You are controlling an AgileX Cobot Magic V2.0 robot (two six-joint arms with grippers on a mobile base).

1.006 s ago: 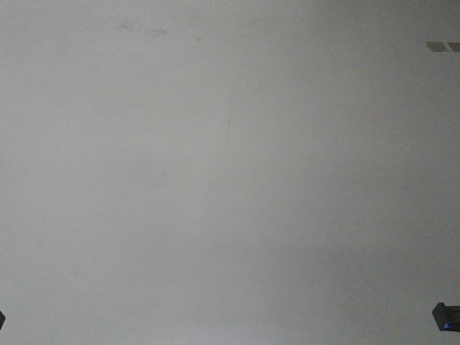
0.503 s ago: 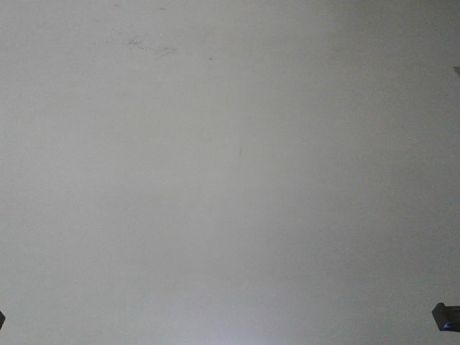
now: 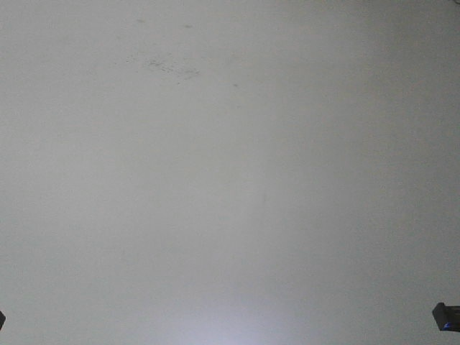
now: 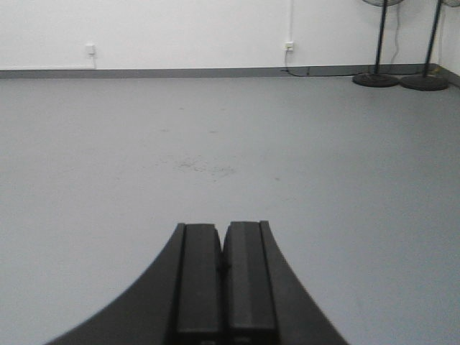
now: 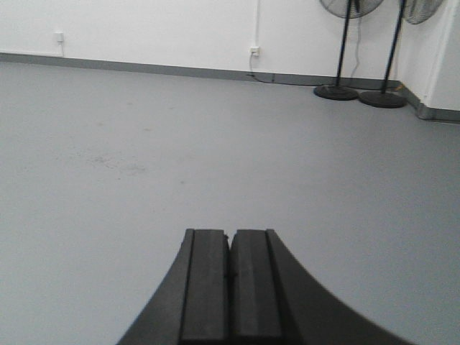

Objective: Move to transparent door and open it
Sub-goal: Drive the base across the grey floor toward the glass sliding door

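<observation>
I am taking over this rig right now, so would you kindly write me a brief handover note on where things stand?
The left end effector is shut and holds nothing.
The right end effector is shut and holds nothing.
The transparent door is not in any view. The wrist views show only grey floor, a white wall and two pedestal fans. The front view shows bare floor with faint scuffs.
Done: nothing that shows on the door.
Left: find the door, drive up to it, then open it.
</observation>
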